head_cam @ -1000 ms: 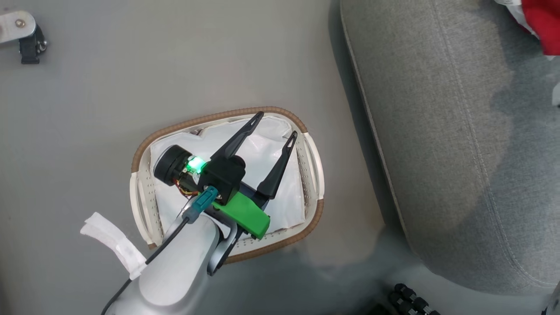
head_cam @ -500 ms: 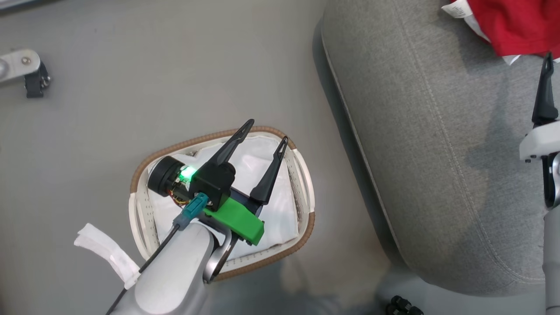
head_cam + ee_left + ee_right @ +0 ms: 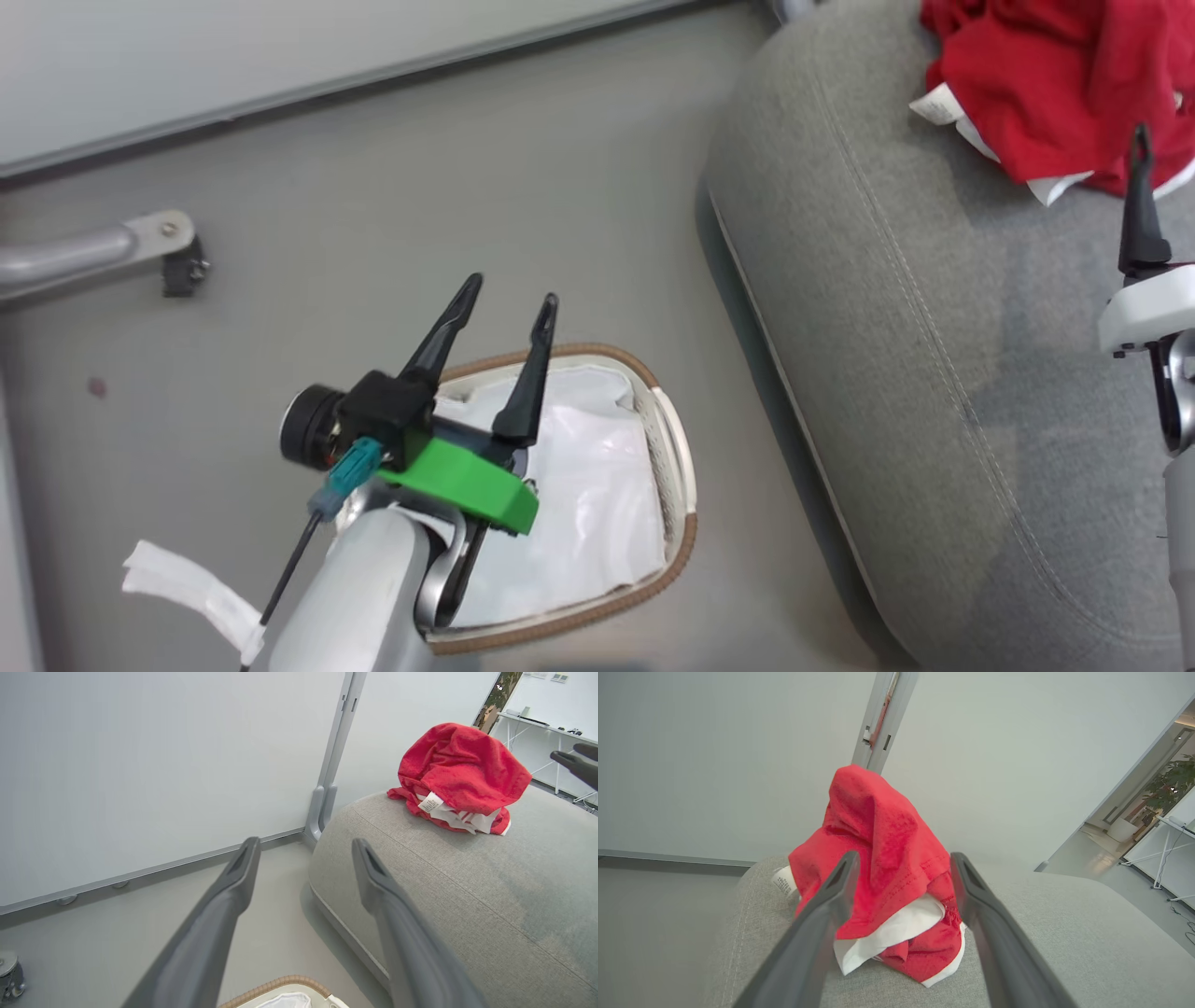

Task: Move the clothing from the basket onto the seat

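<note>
**Clothing on the seat, snag risk at right**

The left end effector [image 3: 512,289] hangs over the basket [image 3: 560,353], fingers spread wide and holding nothing. What shows of the basket's inside is white liner [image 3: 588,504]. Rightward, the clothing [image 3: 1036,84] lies bunched on the seat [image 3: 896,373] near its rounded edge. The right end effector [image 3: 903,856], wide open and empty, stands close by. A fingertip could catch the fabric and drag it off.

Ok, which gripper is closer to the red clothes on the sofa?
Right. The right gripper is open close beside the red clothes on the sofa; the left gripper hangs above the basket, away from them.
</note>
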Motion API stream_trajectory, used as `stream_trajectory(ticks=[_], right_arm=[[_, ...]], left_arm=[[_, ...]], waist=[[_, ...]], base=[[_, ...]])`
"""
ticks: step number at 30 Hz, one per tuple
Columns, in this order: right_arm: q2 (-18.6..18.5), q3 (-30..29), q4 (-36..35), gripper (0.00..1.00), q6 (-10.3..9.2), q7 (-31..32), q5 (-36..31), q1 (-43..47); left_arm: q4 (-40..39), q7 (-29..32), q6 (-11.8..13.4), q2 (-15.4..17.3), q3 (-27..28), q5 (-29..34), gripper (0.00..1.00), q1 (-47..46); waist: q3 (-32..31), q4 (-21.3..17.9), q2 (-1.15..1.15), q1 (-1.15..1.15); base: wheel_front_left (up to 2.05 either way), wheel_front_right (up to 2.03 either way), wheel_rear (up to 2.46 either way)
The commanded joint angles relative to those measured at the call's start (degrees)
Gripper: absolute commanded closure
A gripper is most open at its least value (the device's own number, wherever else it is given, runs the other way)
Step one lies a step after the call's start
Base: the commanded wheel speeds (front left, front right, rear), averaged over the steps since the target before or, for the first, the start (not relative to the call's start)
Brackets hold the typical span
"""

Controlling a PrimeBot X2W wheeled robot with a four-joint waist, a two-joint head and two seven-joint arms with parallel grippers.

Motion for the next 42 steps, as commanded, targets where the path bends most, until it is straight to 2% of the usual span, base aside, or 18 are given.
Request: stream_trajectory(ticks=[1, 11, 19, 22, 29, 42], right_arm=[[-0.23, 0.96, 0.42, 0.00, -0.08, -0.01, 0.87, -0.07], [5.33, 8.18, 2.72, 0.00, -0.08, -0.01, 4.47, 2.92], [9.70, 10.93, 1.58, 0.00, -0.08, -0.01, 6.63, 11.35], [9.94, 11.55, 0.61, 0.00, -0.08, -0.01, 7.77, 14.59], [10.07, 14.95, -3.13, 0.00, -0.08, -0.01, 15.17, 22.32], [10.08, 15.82, -4.36, 0.00, -0.08, -0.01, 15.84, 26.15]], left_arm=[[0.02, -0.03, 0.02, -0.32, 1.08, -0.21, 0.00, 1.82], [0.94, -0.02, 0.57, -0.96, 10.97, 0.21, 0.00, 9.13], [-0.23, -0.02, 1.29, -1.07, 17.39, -0.58, 0.00, 15.13], [-0.51, -0.02, 1.39, -1.04, 18.64, -1.07, 0.00, 17.00], [-0.45, -0.02, 1.04, -1.04, 20.70, -1.54, 0.00, 20.96], [0.07, -0.02, 0.85, -1.04, 20.37, -2.05, 0.00, 22.24]], waist=[[-5.15, 4.57, 0.00, 0.00], [-11.77, 10.79, 0.00, 0.00], [-15.27, 13.59, 0.00, 0.00], [-16.26, 13.89, 0.00, 0.00], [-18.15, 13.63, 0.00, 0.00], [-18.70, 12.71, 0.00, 0.00]], base=[[0.00, 0.00, 0.00], [0.00, 0.00, 0.00], [0.00, 0.00, 0.00], [0.00, 0.00, 0.00], [0.00, 0.00, 0.00], [0.00, 0.00, 0.00]])
